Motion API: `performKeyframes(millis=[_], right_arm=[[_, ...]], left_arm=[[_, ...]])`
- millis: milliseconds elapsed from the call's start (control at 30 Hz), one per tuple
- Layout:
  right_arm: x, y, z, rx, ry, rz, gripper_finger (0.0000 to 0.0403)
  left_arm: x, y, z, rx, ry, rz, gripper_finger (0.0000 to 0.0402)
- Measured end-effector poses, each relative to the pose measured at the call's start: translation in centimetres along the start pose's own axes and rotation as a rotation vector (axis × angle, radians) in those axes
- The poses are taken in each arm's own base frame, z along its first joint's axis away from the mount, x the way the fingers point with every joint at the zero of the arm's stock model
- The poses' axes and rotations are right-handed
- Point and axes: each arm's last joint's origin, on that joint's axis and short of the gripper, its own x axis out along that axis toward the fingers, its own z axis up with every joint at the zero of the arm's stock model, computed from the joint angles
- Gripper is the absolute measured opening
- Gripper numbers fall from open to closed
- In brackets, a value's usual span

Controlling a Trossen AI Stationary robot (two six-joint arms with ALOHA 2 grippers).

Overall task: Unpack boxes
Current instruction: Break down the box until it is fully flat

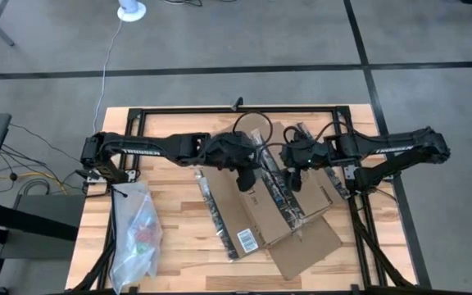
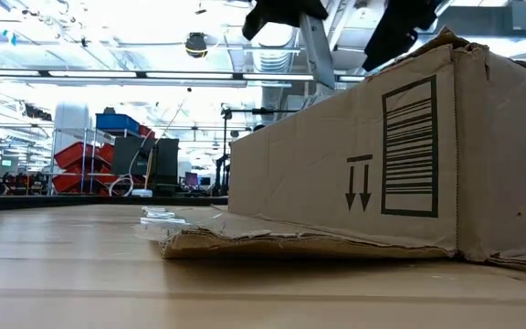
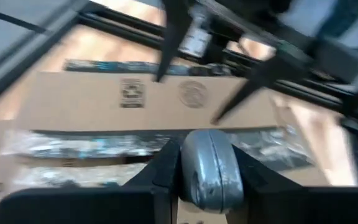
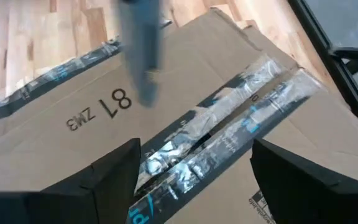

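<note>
While both dark arms reach in from opposite sides of the wooden table [image 1: 179, 246], a brown cardboard box [image 1: 256, 209] lies flat near the table's middle, its flaps splayed outward and a loose flap [image 1: 306, 250] jutting toward the front edge. Dark printed tape [image 4: 216, 134] runs along the box's top seam, which shows a narrow split, and the print "81" [image 4: 120, 99] sits beside it on the cardboard. A white barcode label [image 1: 247, 240] marks the box's near end. The left gripper [image 1: 246, 179] hangs over the middle of the box, just above the seam, its 2 fingers pressed together on a grey, rounded tool [image 3: 210, 168]. The right gripper [image 1: 295, 182] hovers just beside it over the box's right half, fingers [image 4: 114, 177] spread wide over the taped seam. A clear plastic bag [image 1: 136, 233] with colourful contents lies well apart on the table's left side. Seen from table height, the box's side panel carries 2 downward arrows [image 2: 359, 187] and a printed barcode [image 2: 411, 146].
</note>
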Motion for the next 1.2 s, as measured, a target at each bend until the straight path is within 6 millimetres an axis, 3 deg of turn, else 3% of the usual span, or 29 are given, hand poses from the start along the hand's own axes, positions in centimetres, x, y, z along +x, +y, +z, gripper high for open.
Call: performKeyframes(millis=[367, 567, 700, 967, 1133, 1200], right_arm=[[0.2, -0.6, 1.7, 0.105, -0.149, 0.000, 0.0285], [-0.2, -0.2, 3.5, 0.178, -0.327, 0.127, 0.0286], [0.1, 0.2, 3.7, 0.174, -0.337, 0.156, 0.0286], [3.0, 2.5, 3.2, 0.110, -0.227, 0.226, 0.0286], [5.9, 3.4, 2.6, 0.069, -0.141, 0.208, 0.0286], [6.0, 3.4, 2.8, 0.069, -0.145, 0.207, 0.0286]], left_arm=[[-0.5, 1.2, 0.4, 0.086, 0.040, -0.081, 0.0054], [-1.2, 1.1, 1.2, 0.148, 0.039, -0.110, 0.0054], [-2.0, 0.8, 1.8, 0.197, 0.045, -0.160, 0.0054], [-2.8, 0.8, 2.4, 0.260, 0.046, -0.161, 0.0054], [-3.1, 0.7, 2.4, 0.263, 0.049, -0.174, 0.0054], [-3.2, 0.7, 2.3, 0.266, 0.057, -0.174, 0.0054]])
